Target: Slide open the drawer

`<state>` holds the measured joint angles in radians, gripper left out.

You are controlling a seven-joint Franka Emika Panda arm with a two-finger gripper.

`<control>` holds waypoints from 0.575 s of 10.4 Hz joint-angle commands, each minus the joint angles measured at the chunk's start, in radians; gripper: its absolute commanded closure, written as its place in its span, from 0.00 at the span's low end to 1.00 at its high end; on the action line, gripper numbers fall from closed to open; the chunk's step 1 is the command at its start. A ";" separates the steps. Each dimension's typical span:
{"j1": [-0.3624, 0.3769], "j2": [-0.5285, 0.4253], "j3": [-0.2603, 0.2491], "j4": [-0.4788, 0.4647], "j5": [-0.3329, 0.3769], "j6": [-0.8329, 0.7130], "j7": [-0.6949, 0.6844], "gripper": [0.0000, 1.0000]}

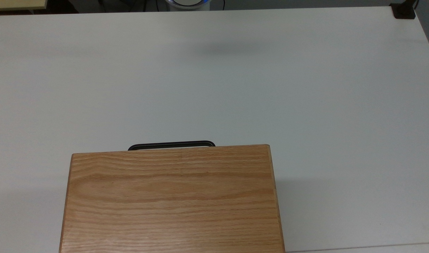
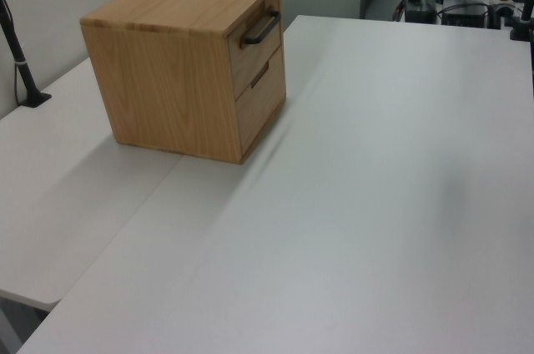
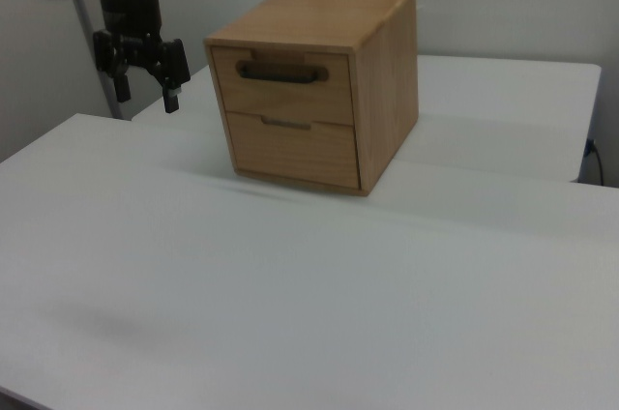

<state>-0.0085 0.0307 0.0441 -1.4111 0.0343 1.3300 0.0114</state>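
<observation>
Right view, from its left: the tool (image 3: 146,96) hangs in the air above the white worktop (image 3: 290,294), pointing down, its two fingers (image 3: 171,98) spread apart with nothing between them. It sits well apart from the cabinet (image 3: 382,81), off to the right view's left of it and roughly level with the upper front. Further right stands that light oak cabinet, resting on the worktop, with two fronts stacked one above the other. The upper one is the drawer (image 3: 285,91), flush with the cabinet face and fully pushed in, carrying a thin black bar handle (image 3: 278,72) across its panel. Below it, the lower drawer (image 3: 290,149) is also shut and has only a cut-out notch in its top edge. In the left view the drawer (image 2: 254,47) faces the left view's right, its handle (image 2: 260,28) standing proud of the panel. In the top view the handle (image 1: 171,144) pokes out just past the far edge of the grained cabinet top (image 1: 172,200).
</observation>
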 commanded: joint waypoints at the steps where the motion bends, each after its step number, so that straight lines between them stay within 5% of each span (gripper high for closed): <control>1: -0.013 0.036 -0.001 -0.017 0.018 0.036 -0.049 0.00; 6: -0.028 0.040 0.011 -0.025 0.010 0.095 -0.060 0.00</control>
<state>-0.0359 0.0777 0.0410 -1.4193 0.0363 1.3987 -0.0299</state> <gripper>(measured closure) 0.000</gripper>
